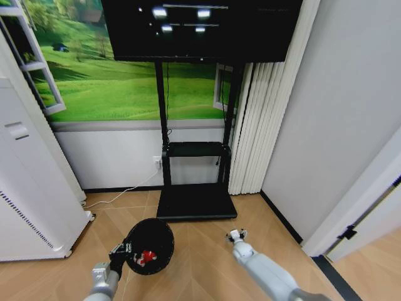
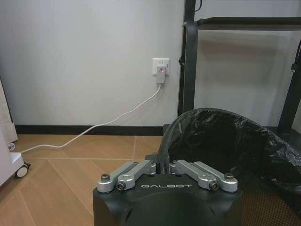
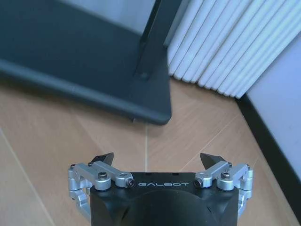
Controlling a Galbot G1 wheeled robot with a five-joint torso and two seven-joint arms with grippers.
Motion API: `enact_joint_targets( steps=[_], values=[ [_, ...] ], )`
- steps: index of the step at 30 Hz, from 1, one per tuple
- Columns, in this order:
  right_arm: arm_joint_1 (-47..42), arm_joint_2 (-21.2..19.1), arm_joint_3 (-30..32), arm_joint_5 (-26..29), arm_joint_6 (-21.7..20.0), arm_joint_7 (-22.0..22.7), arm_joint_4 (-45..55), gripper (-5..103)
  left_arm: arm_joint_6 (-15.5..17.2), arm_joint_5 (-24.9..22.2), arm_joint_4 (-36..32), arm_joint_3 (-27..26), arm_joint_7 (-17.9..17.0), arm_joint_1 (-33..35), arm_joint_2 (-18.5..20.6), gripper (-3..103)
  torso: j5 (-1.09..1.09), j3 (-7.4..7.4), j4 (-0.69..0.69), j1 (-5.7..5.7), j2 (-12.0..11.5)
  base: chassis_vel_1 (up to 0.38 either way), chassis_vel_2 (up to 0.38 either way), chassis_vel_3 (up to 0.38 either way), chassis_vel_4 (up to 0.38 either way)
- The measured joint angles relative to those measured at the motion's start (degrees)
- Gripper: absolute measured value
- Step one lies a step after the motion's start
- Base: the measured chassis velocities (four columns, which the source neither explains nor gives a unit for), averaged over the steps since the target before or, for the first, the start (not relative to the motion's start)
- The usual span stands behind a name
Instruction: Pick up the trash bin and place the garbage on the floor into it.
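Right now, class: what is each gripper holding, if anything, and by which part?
The left gripper holds the bin by its near rim. The right gripper is open over bare floor, holding nothing.

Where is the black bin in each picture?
Head view: the bin sits low and left of centre, held at its rim by the left gripper.
Left wrist view: the bin is just beyond the gripper.
Right wrist view: not there.
Shared landmark: the black TV stand.
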Motion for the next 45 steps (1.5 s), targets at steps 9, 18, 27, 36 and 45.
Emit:
enact_joint_targets(
  steps=[9, 18, 27, 36, 45],
  values=[
    [-7.4, -4.4, 7.4, -0.3, 1.1, -0.1, 13.8, 100, -0.1, 1.0, 0.1, 0.8, 0.0, -0.1, -0.9, 7, 0.01, 0.0, 0.01, -0.01, 0.0, 0.0, 0.0, 0.0, 0.0],
    [-16.9, -8.1, 18.1, -2.4, 4.2, -1.9, 25.5, 100, -0.5, 1.9, 0.8, 1.3, 0.3, -1.1, -2.0, 7, 0.01, -0.01, 0.02, -0.01, 0.0, 0.0, 0.0, 0.0, 0.0],
    [-27.0, -8.0, 28.8, -6.9, 8.5, -6.0, 32.6, 100, -0.6, 3.1, 0.0, 1.9, 0.4, -1.3, -3.5, 7, 0.01, -0.01, 0.0, -0.01, 0.0, 0.0, 0.0, 0.0, 0.0],
    [-28.9, -7.3, 29.8, -8.1, 9.2, -6.2, 33.6, 100, -0.7, 3.8, -0.6, 2.0, 0.7, -0.6, -3.8, 7, 0.0, 0.0, 0.02, -0.01, 0.0, 0.0, 0.0, 0.0, 0.0],
    [-32.0, -6.7, 31.9, -9.2, 10.6, -7.5, 35.4, 100, -1.1, 3.9, -1.2, 1.7, 0.9, -0.3, -5.0, 7, 0.0, 0.0, 0.02, 0.0, 0.0, 0.0, 0.0, 0.0, 0.0]
  ],
)
